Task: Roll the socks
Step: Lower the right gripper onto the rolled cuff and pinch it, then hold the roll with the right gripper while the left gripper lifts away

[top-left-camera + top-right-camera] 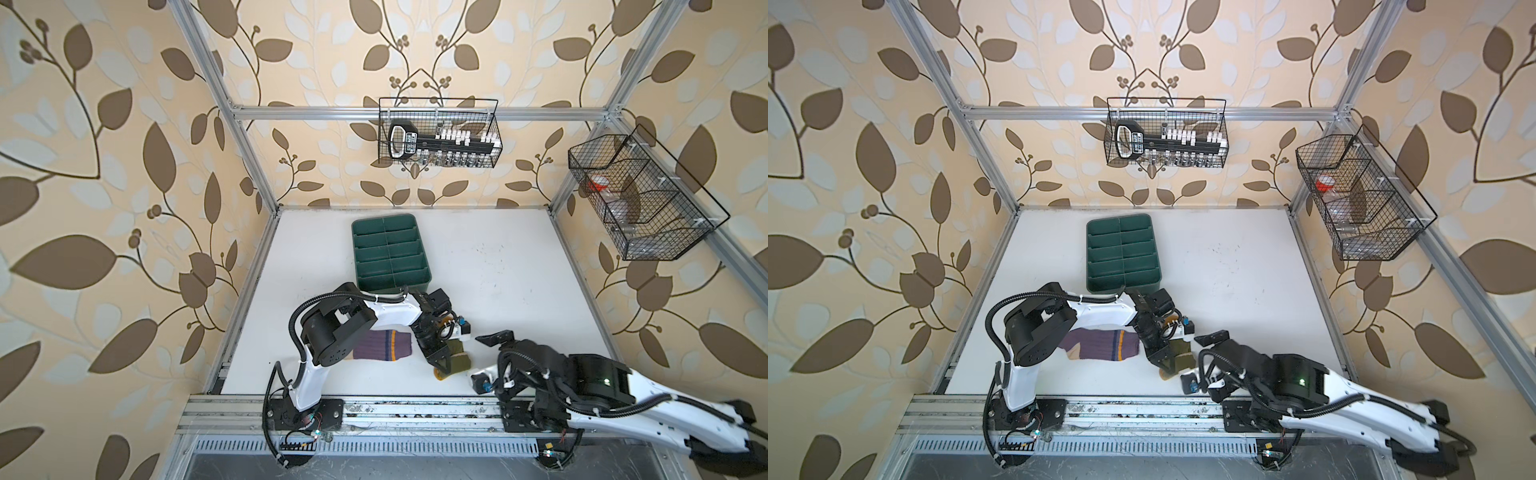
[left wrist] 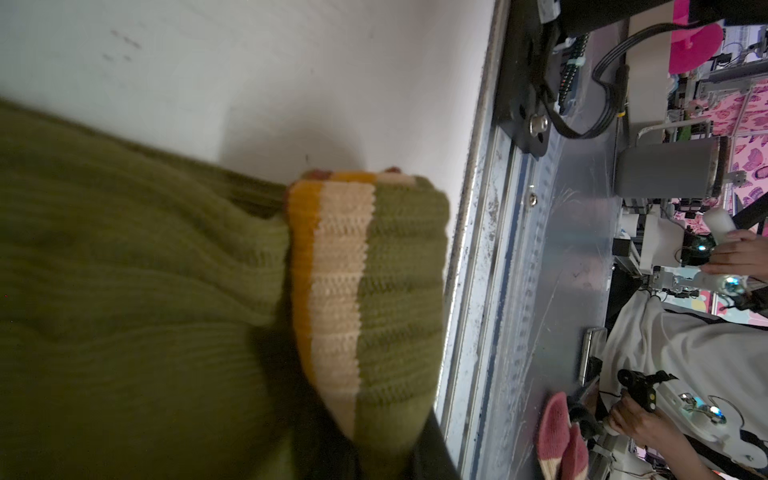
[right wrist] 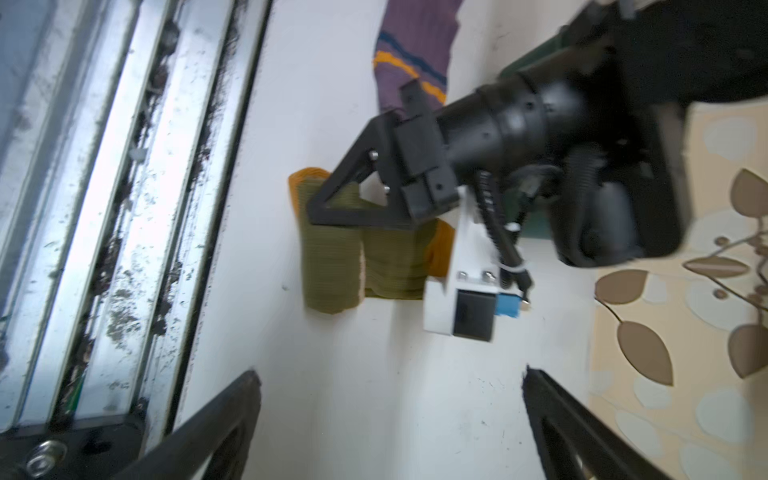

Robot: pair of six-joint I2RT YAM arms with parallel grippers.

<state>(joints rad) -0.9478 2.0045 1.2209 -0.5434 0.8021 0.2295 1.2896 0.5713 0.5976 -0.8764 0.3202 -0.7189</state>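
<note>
The olive green sock (image 1: pixel 461 360) is lying bunched in the lower middle of both top views, on the white table (image 1: pixel 519 270) and near the front rail (image 1: pixel 415 409) without touching it. The left gripper (image 1: pixel 441 362) is bearing down on the sock's left side, its jaws pressed together and pinching the knit. In the left wrist view the olive green sock (image 2: pixel 124 291) is filling the left half of the frame. Its band of mustard, cream and green is doubled over at centre, and the front rail (image 2: pixel 498 291) is running just to the right of it. In the right wrist view the olive green sock (image 3: pixel 332 266) is showing at centre frame as two thick folds side by side, with mustard peeking out at both ends. The left gripper (image 3: pixel 320 210) is lying across the upper part of the left fold. The right gripper (image 3: pixel 390 372) is hanging at the bottom of that frame with its jaws spread wide and gripping nothing, and bare table is showing between it and the sock. In a top view the right gripper (image 1: pixel 1212 337) is sitting just right of the sock, apart from it. The purple sock (image 1: pixel 380 345) is lying flat to the left of the left gripper, partly under the left arm (image 1: pixel 390 311) and apart from the olive one. The dark green tray (image 1: pixel 395 284) is standing above centre, its near wall close behind that arm. Open table is stretching toward the right and upper right of the frame, while the rail is bounding the lower edge.
</note>
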